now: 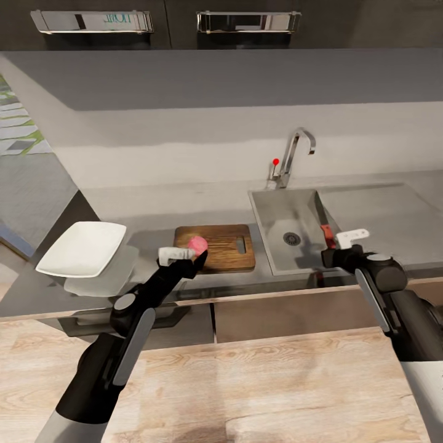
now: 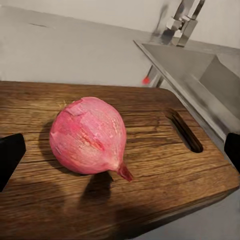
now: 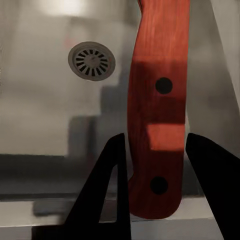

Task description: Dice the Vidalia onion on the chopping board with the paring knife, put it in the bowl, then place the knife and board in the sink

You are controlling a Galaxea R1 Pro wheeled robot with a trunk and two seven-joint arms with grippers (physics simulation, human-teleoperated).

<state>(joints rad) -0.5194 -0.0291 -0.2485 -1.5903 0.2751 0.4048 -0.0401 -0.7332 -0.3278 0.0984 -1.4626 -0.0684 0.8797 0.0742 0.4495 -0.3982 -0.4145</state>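
Vidalia onion (image 2: 89, 136) is sitting whole on the chopping board (image 1: 224, 248), left gripper (image 1: 184, 257) spread wide around it. Right gripper (image 3: 155, 165) is closing on the paring knife (image 3: 159, 100) handle, blade leaning inside the sink (image 1: 277, 215). White bowl (image 1: 83, 247) is resting empty on the worktop (image 1: 154, 215).

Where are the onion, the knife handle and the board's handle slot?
Vidalia onion (image 2: 89, 136): left wrist view, middle of the pink bulb.
paring knife (image 3: 157, 115): right wrist view, mid red-orange handle between its rivets.
chopping board (image 2: 186, 131): left wrist view, handle slot.
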